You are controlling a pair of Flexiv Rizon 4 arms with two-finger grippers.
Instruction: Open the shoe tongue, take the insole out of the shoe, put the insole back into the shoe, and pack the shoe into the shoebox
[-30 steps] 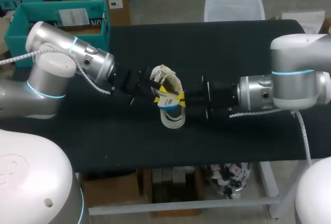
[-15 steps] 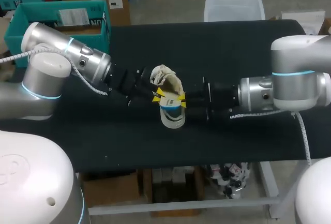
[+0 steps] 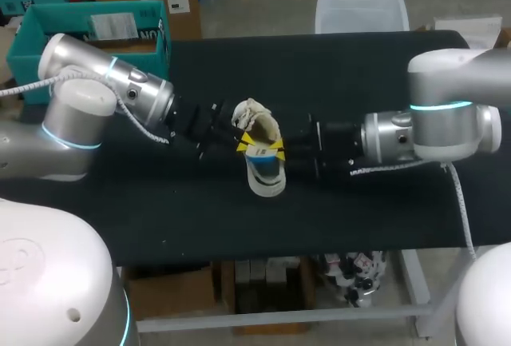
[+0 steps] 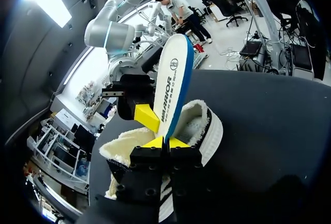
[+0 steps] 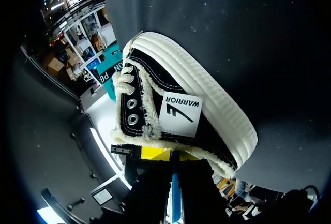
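Insole sticks up out of the shoe. Left gripper and right gripper both pinch it just above the shoe. There's a printed label on the shoe's side.

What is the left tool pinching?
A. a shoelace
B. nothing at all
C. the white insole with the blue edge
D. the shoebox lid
C: in the left wrist view the left tool has its two yellow tips closed on the insole, which stands up out of the fleece-lined shoe.
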